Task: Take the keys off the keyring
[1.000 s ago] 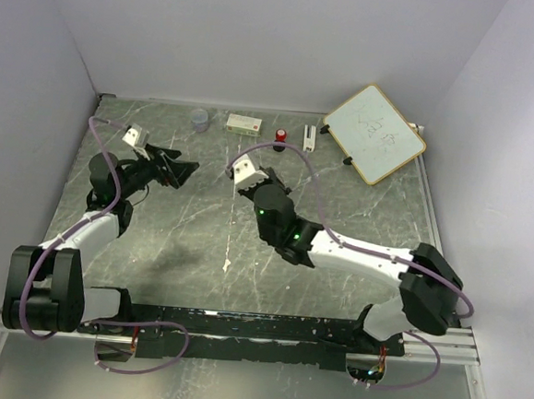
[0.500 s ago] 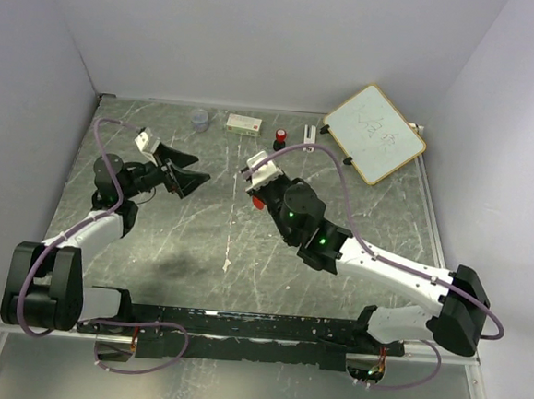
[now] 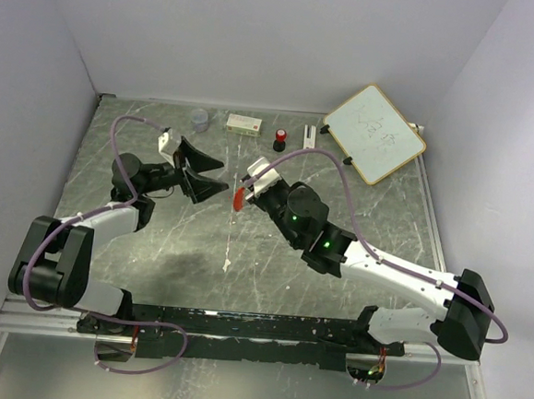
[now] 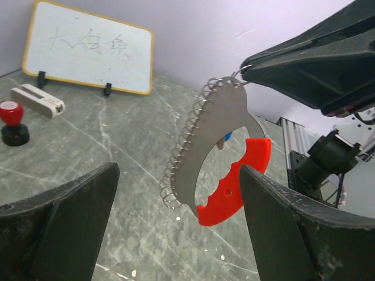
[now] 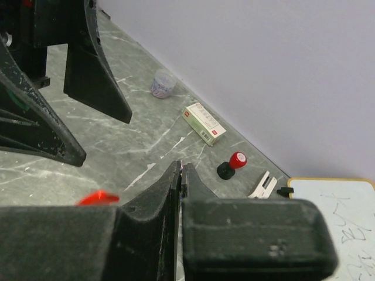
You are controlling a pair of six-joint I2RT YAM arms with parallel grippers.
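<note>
The keys (image 4: 225,117) hang as one silver curved bunch with a wire coil along one edge and a red strip (image 4: 234,190) at the bottom. A tiny blue piece (image 4: 227,136) shows behind them. My right gripper (image 4: 241,65) is shut on the small keyring at the top of the bunch and holds it above the table. In the top view the right gripper (image 3: 247,181) sits mid-table with the red strip (image 3: 237,198) below it. My left gripper (image 3: 224,175) is open, just left of the bunch. In the left wrist view the left gripper (image 4: 179,170) has its jaws either side of the bunch's lower end, not touching it.
Along the back edge stand a small cup (image 3: 199,117), a flat box (image 3: 243,123), a red-and-black knob (image 3: 279,140), a white bracket (image 3: 309,136) and a tilted whiteboard (image 3: 374,132). Purple cables loop over both arms.
The left gripper has swung right toward the table's middle. The right arm has risen a little and its gripper has turned, so the red strip now hangs beside the left gripper.
</note>
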